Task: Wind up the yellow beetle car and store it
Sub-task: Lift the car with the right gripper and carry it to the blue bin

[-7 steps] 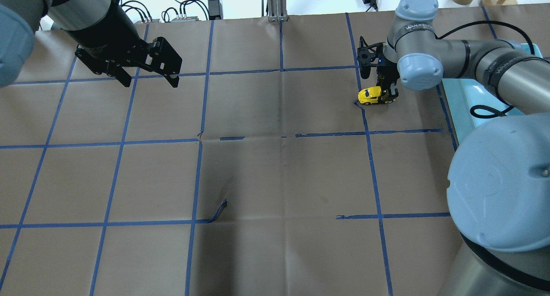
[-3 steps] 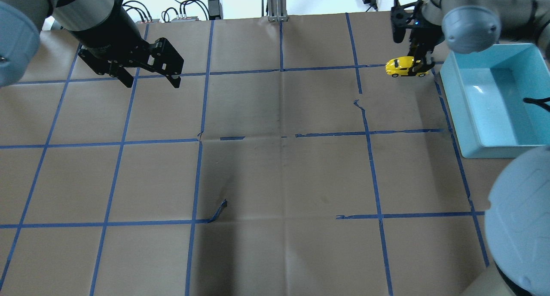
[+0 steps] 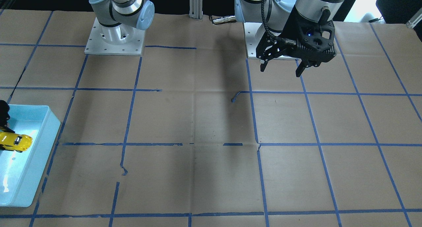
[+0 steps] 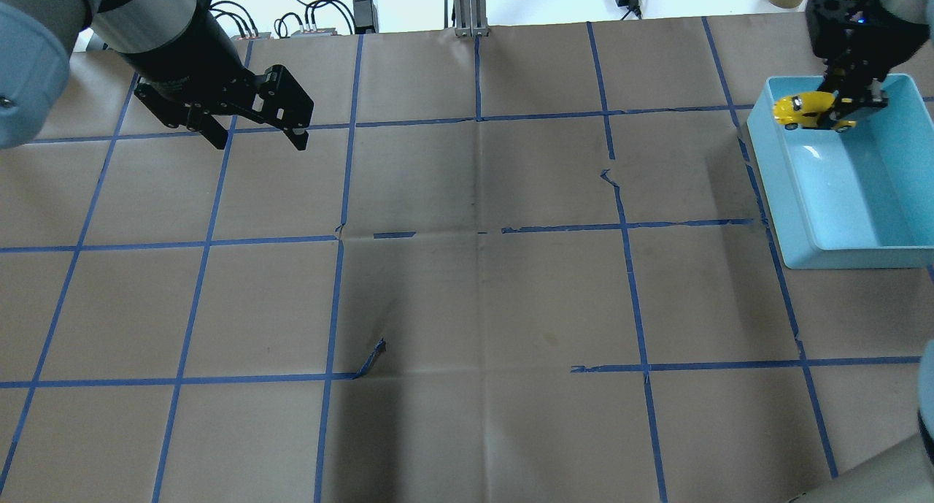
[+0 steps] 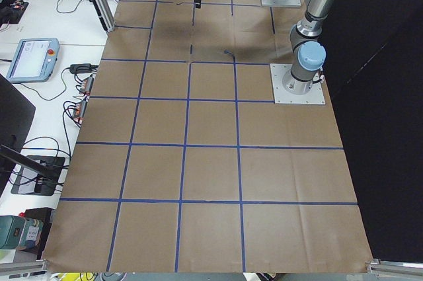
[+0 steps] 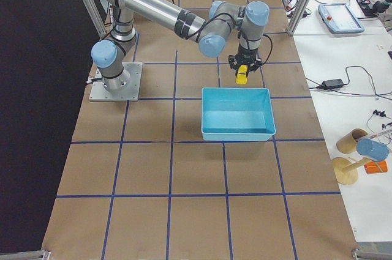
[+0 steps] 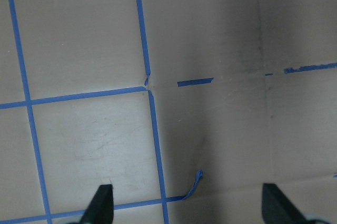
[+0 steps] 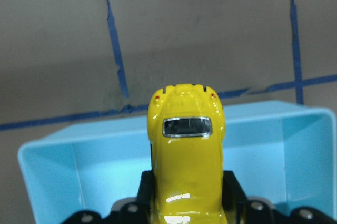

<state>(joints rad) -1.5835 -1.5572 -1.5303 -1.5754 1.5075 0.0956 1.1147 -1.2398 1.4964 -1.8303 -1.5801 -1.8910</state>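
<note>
The yellow beetle car (image 4: 805, 111) is small, with dark windows and black wheels. My right gripper (image 4: 850, 103) is shut on it and holds it in the air over the far end of the light blue bin (image 4: 803, 218). The car also shows in the front-facing view (image 3: 14, 141), the exterior right view (image 6: 242, 73) and the right wrist view (image 8: 185, 155), where the fingers clamp its sides. My left gripper (image 4: 255, 136) is open and empty, high over the table's far left; the front-facing view (image 3: 281, 69) shows it too.
The table is covered in brown paper with a blue tape grid. A peeled tape end (image 4: 371, 358) curls up near the middle. Cables and power bricks (image 4: 321, 14) lie beyond the far edge. Cardboard tubes (image 6: 352, 144) stand off the table to my right.
My right gripper has carried the car up off the table and to the right, from the tape square to above the blue bin. The left arm has barely moved.
</note>
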